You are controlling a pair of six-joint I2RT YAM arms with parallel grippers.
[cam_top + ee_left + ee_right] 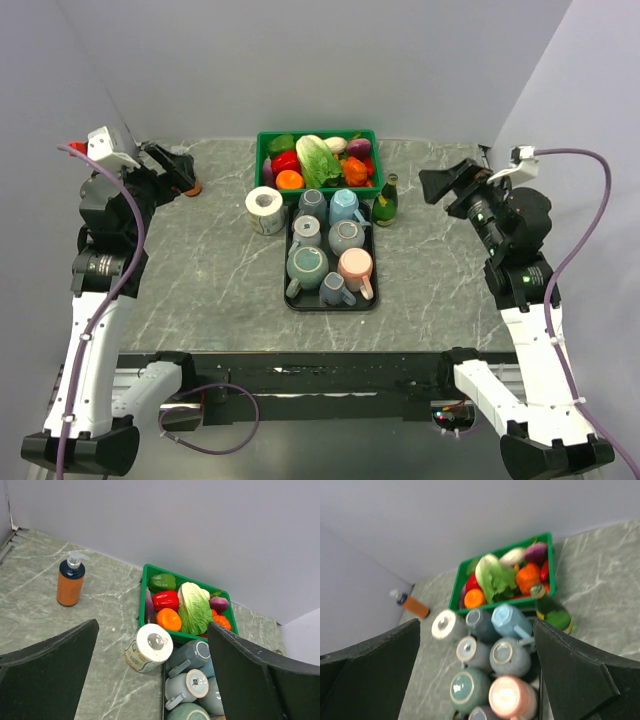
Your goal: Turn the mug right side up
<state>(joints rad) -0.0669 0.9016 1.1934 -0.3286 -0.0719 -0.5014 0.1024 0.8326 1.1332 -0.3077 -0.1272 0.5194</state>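
Mugs (347, 236): seven, bases up, packed in a black tray (310, 304) mid-table (200, 280) — the pink mug (355, 266) is at its near right.
Left gripper (185, 172): raised over the far left, fingers wide apart, holding nothing.
Right gripper (440, 185): raised at the far right, fingers wide apart — well clear of the tray.
Around the tray: green vegetable basket (320, 134) behind, toilet roll (266, 208) at its far-left corner, green bottle (386, 200) at its far right.
Orange soap dispenser (70, 582): far left.

Wrapper print on the paper roll (148, 647) is illegible.
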